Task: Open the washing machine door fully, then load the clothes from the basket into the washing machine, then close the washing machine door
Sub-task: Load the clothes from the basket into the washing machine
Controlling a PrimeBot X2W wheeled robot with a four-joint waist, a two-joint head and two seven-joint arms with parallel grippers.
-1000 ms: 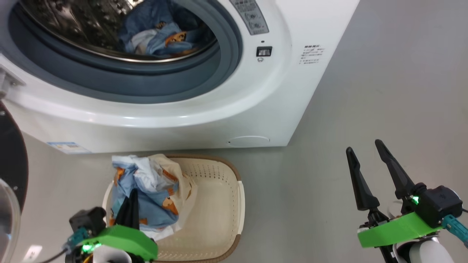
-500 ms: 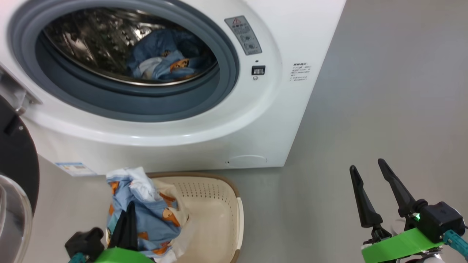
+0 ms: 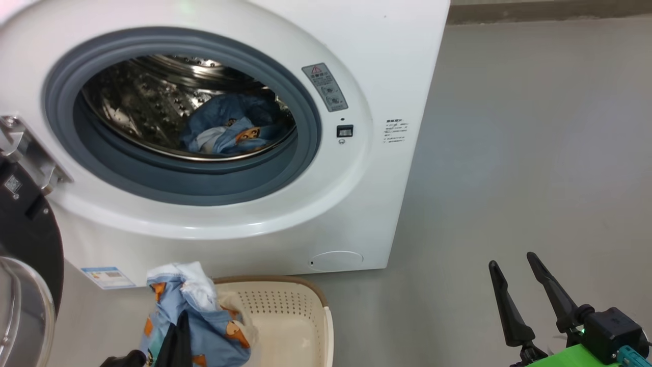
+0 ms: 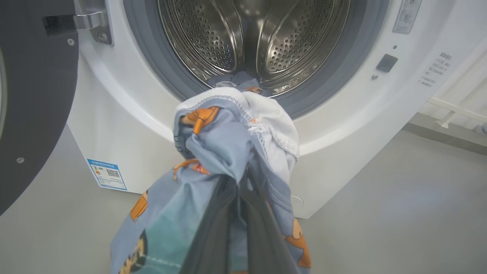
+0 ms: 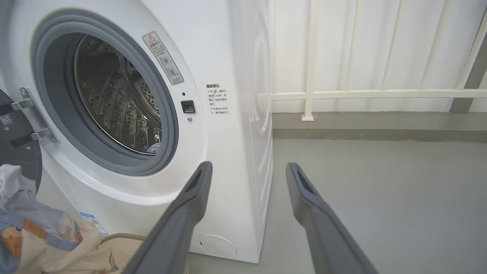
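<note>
Clothes (image 4: 228, 144): blue printed bundle clamped in my left gripper (image 4: 243, 179), over basket (image 3: 285, 311), facing washing machine (image 3: 387, 76); washing machine door (image 3: 25, 229) open. My right gripper (image 3: 511, 260): jaws apart, empty, above floor (image 3: 509, 153).

Floor (image 3: 519, 153): smooth, matt grey, plain and even in tone, with faint paler patches of reflected light; it runs back to a low kerb.
Kerb (image 5: 380, 127): a darker grey raised strip along the far edge of the floor, seen in the head view as a dark band at the top.
Railing (image 5: 365, 93): cream-white, one horizontal bar crossing slim upright posts.
Post foot (image 5: 307, 117): small base plate standing on the kerb.
Wall (image 5: 384, 42): white, with vertical ribs, behind the railing.
Dark post (image 5: 473, 72): grey, leaning, at the right edge of the right wrist view.
</note>
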